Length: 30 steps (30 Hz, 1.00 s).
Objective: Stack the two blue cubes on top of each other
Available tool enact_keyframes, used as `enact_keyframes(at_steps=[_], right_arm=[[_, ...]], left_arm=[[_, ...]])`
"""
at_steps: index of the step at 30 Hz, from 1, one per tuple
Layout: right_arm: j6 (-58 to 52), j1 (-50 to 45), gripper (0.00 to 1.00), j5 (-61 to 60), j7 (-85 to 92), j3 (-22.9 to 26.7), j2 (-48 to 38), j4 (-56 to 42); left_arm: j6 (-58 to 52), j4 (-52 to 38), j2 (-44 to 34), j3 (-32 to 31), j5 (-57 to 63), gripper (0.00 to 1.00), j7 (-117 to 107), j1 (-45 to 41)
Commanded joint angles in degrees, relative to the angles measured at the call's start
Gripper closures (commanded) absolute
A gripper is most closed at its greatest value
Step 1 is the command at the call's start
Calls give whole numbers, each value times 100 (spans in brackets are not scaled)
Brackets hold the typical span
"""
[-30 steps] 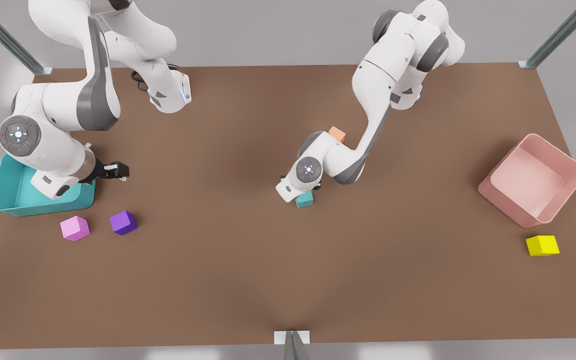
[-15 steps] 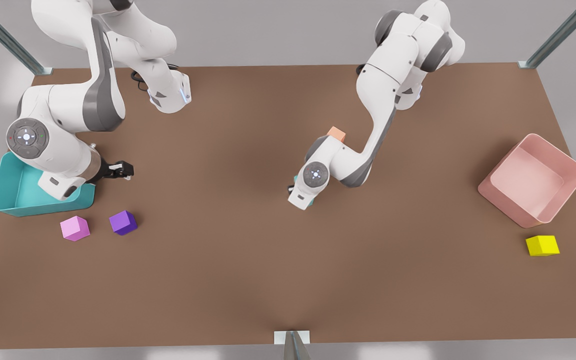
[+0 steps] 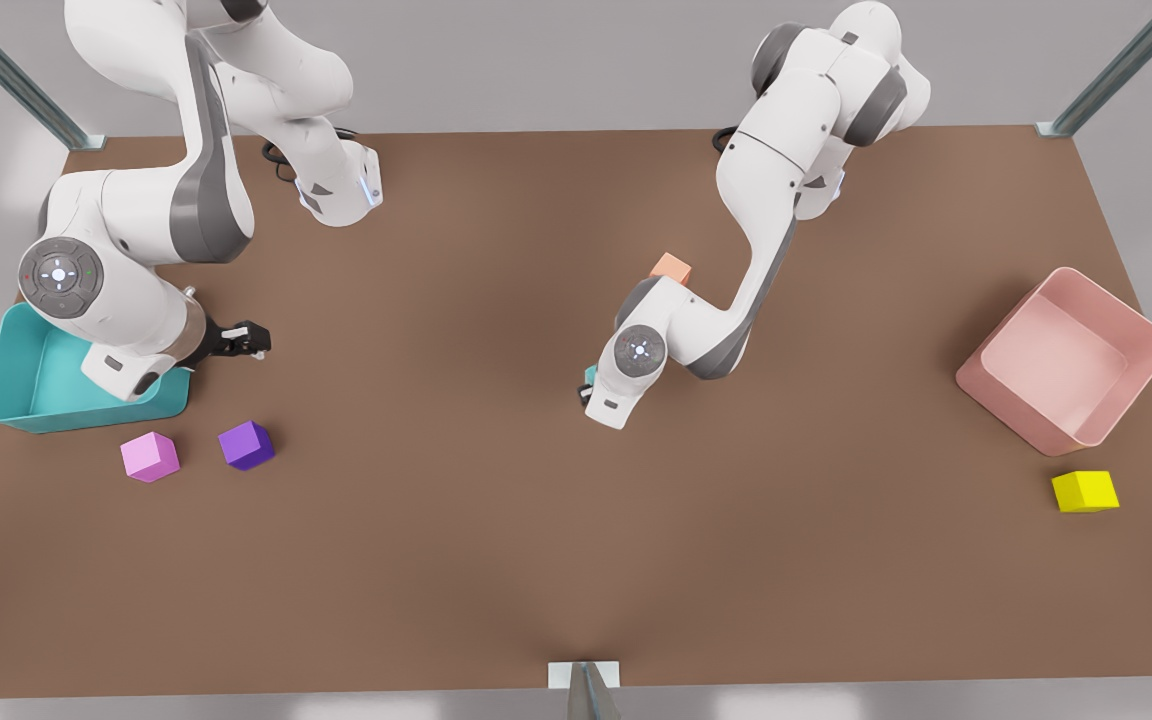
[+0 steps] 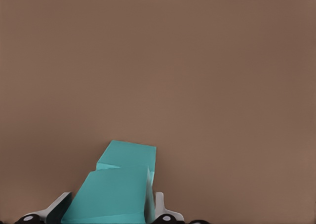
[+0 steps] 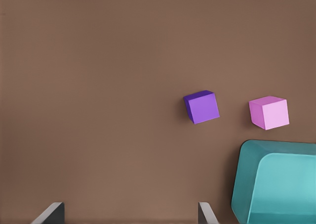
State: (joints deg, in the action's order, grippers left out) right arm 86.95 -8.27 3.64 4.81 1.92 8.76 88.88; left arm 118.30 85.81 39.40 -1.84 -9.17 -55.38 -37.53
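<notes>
Left gripper (image 4: pixel 111 214) pinches one matte teal cube (image 4: pixel 111 197) directly above its twin (image 4: pixel 129 157) on the brown desk (image 3: pixel 436 550); right gripper (image 5: pixel 127 214) waits, fingers spread, beside the teal bin (image 5: pixel 276 184).

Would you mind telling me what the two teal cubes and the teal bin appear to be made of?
Held cube in the left gripper and the cube beneath it: flat, glare-free teal faces with sharp edges, suggesting matte plastic or painted wood; a render leaves it open. Teal bin: thin walls, rounded corners and a soft sheen suggest moulded plastic. The right gripper waits near it.
</notes>
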Motion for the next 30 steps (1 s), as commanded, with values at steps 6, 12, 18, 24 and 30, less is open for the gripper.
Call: enact_keyframes(at_steps=[6, 12, 18, 24, 30], right_arm=[[-3, -8, 0, -3, 37, 1, 3, -3], [-3, -8, 0, 5, 46, 1, 12, -38], [-3, 1, 0, 5, 55, 10, 47, -126], [-3, 1, 0, 5, 90, 10, 47, -117], [-3, 1, 0, 5, 64, 10, 47, -126]], left_arm=[[9, -20, -56, 0, -6, 0, -562, 0], [-378, -56, -275, 0, -15, 0, -579, 35], [-4531, -2514, -556, 43, 133, 0, 1604, 1483], [-4842, -1637, -2209, -651, 1752, 0, 6847, 3709], [-4992, -1629, -2183, -633, 1602, 0, 6839, 3709]])
